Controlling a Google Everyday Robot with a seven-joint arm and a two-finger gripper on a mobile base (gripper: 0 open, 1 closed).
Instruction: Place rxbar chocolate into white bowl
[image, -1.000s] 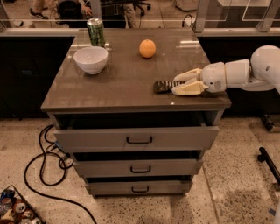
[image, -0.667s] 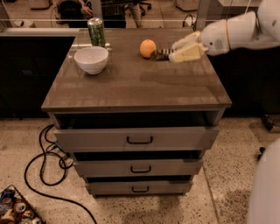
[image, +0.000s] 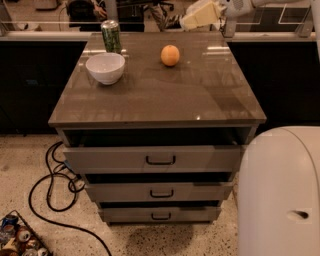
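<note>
1. Jaws of the gripper read only as one cream block, so I cannot tell whether they are apart, together or clamped on anything.
2. At their tip, toward 9 o'clock, sits a small dark patch with pale marks, likely the rxbar chocolate. It merges with the dark clutter behind it, so its outline and the grip on it are unclear.
3. Gripper and patch hang at the 1 o'clock corner of the cabinet top, over its far edge. The arm is cut off by the upper frame.
4. An orange rests at 12 o'clock on the top, near the gripper.
5. At 10 o'clock stands the white bowl, its inside bare, well apart from the gripper.
6. Just beyond the bowl, at 11 o'clock, is a green can.
7. At 4 o'clock, a pale robot body hides the cabinet's right flank.
</note>
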